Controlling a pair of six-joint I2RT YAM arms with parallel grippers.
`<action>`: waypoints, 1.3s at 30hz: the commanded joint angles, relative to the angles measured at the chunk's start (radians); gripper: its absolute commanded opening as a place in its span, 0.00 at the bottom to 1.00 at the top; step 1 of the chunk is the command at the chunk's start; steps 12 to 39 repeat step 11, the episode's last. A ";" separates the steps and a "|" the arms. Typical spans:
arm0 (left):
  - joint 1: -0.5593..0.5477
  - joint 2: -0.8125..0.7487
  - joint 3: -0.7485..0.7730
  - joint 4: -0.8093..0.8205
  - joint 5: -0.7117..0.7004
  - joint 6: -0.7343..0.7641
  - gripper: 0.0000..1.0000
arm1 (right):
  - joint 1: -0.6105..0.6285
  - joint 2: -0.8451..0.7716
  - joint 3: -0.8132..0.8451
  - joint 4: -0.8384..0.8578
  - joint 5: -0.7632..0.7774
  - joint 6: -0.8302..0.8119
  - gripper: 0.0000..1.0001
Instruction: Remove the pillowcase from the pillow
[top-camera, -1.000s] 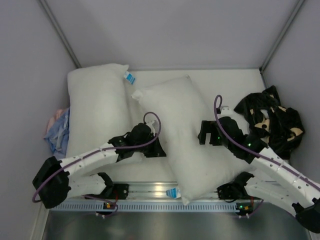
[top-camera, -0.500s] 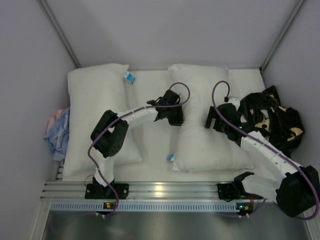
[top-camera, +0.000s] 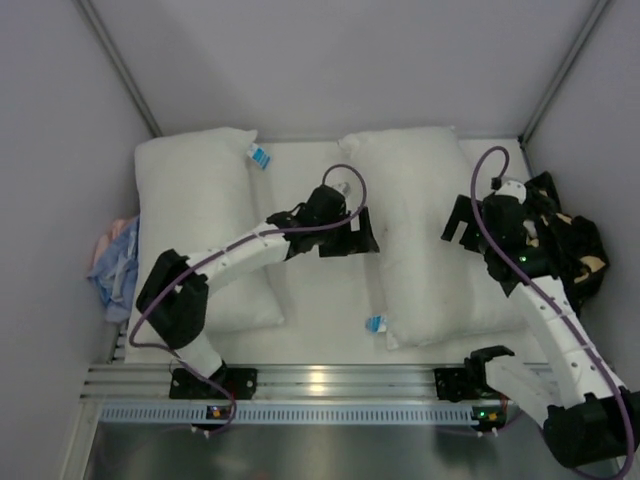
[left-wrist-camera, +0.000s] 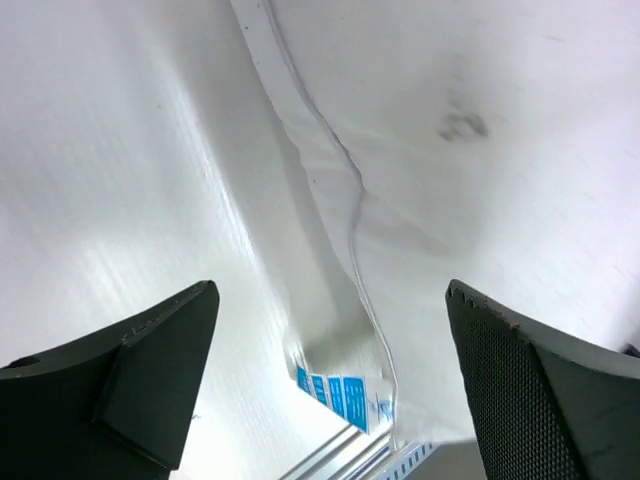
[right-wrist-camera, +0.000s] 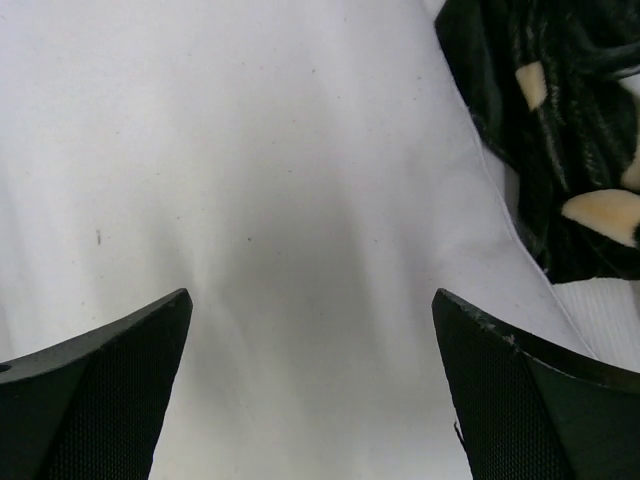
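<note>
- The pillowcase (top-camera: 562, 245) is seen fully off, bunched in a black heap with tan shapes at the right edge of the surface (top-camera: 315, 310), against the right wall.
- The pillow (top-camera: 420, 220) is laid bare and white on the surface, right of centre. Its long side runs from the far wall toward the near rail, and its right edge is touched by the heap.
- A small blue-white tag (top-camera: 376, 323) is shown at the pillow's near left corner.
- The left claw (top-camera: 352, 238) is held over the pillow's left edge, with its fingers spread wide and nothing pinched between them.
- In the left wrist view the left claw (left-wrist-camera: 330, 290) is caught wide apart above the pillow's seam. The pillow (left-wrist-camera: 480, 150) is to one side, the bare surface (left-wrist-camera: 120, 180) to the other, and the tag (left-wrist-camera: 340, 395) lies below.
- The right claw (top-camera: 462, 222) is also spread wide and empty, poised over the pillow's right side, close beside the heap.
- From the right wrist, the right claw (right-wrist-camera: 311, 295) is seen open over plain white pillow (right-wrist-camera: 290, 150), with the pillowcase (right-wrist-camera: 540, 120) at the upper right corner.
- Whether either claw touches the pillow cannot be told.
- A second white pillow (top-camera: 195, 230) is laid along the left side, with its own tag (top-camera: 259, 155) at the far corner.
- A pink-blue cloth bundle (top-camera: 115, 262) is wedged between that pillow and the left wall.
</note>
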 joint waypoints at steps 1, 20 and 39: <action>0.006 -0.278 -0.085 -0.006 -0.120 0.024 0.99 | 0.017 -0.114 0.042 -0.085 0.065 -0.034 1.00; 0.006 -0.656 -0.317 -0.061 -0.260 -0.048 0.99 | 0.064 -0.267 -0.016 -0.110 -0.153 -0.066 1.00; 0.006 -0.656 -0.317 -0.061 -0.260 -0.048 0.99 | 0.064 -0.267 -0.016 -0.110 -0.153 -0.066 1.00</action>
